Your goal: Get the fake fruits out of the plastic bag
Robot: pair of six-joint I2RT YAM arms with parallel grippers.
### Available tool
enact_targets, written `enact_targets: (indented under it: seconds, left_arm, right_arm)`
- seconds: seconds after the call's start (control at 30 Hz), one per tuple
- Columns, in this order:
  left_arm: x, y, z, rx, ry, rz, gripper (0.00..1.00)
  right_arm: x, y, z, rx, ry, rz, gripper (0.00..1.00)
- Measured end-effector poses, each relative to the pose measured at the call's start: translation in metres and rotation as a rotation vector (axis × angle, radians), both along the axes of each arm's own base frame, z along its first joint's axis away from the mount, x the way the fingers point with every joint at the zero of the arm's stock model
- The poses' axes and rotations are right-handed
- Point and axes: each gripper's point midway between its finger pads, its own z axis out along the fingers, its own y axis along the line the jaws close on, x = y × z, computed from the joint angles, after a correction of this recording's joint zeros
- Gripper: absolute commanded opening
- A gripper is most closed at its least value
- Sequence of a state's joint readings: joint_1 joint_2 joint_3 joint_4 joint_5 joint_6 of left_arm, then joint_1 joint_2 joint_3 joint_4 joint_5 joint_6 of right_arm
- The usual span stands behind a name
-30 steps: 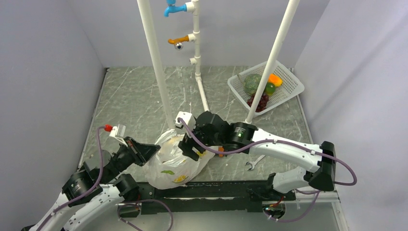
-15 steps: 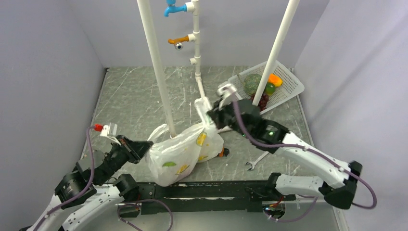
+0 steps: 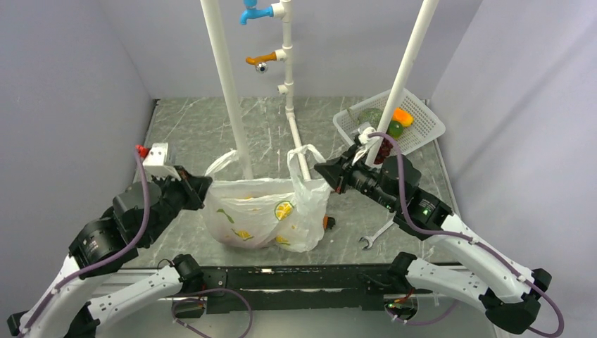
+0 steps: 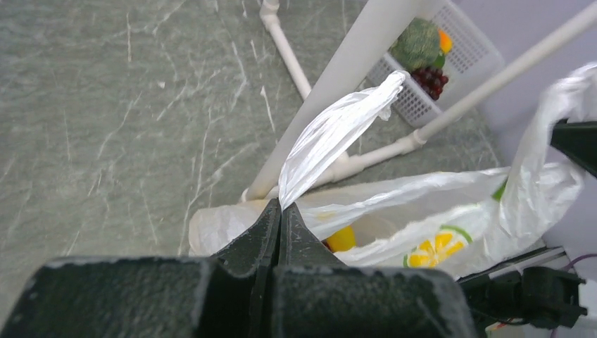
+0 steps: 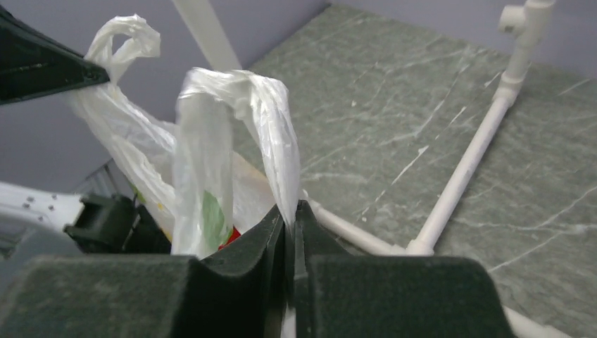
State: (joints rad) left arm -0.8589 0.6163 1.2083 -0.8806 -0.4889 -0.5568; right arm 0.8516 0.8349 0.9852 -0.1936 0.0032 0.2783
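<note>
Left gripper (image 4: 280,211) and right gripper (image 5: 290,215) are each now clamped on a handle of the plastic bag (image 3: 264,218) and have drawn apart, so it now stretches left-to-right between them, mouth upward, baring the fake fruits (image 4: 340,239) inside, though neither claw is free to pick.

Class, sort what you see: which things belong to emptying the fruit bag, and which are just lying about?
Job: plastic bag; fake fruits inside; left hand, right hand, both gripping it.
Lying about: white basket; wrench; blue tap.
</note>
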Motion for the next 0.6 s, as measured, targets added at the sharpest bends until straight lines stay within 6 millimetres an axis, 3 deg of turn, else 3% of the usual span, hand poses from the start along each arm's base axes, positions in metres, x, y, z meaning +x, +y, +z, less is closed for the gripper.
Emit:
enact_targets:
  seconds: [0.03, 0.1, 0.2, 0.33, 0.5, 0.6]
  left_arm:
    - [-0.002, 0.001, -0.006, -0.001, 0.003, -0.003, 0.00]
    - [-0.009, 0.005, -0.026, -0.005, 0.022, -0.015, 0.00]
    - [-0.022, 0.006, -0.068, -0.055, 0.066, -0.038, 0.00]
    - [-0.038, 0.010, -0.096, -0.149, 0.079, -0.063, 0.00]
    - [-0.045, 0.011, -0.083, -0.253, 0.046, -0.077, 0.00]
    - [-0.045, 0.010, -0.080, -0.259, 0.052, -0.075, 0.00]
  right_arm:
    - [-0.002, 0.002, -0.008, -0.014, 0.012, 0.016, 0.39]
    - [-0.006, 0.006, -0.022, -0.047, 0.038, 0.052, 0.56]
    - [-0.012, 0.010, -0.036, -0.106, 0.080, 0.095, 0.65]
    - [-0.013, 0.014, -0.033, -0.177, 0.132, 0.126, 0.86]
    - [-0.035, 0.039, 0.022, -0.141, 0.083, 0.275, 0.87]
    - [-0.082, 0.077, 0.048, -0.105, 0.034, 0.462, 0.72]
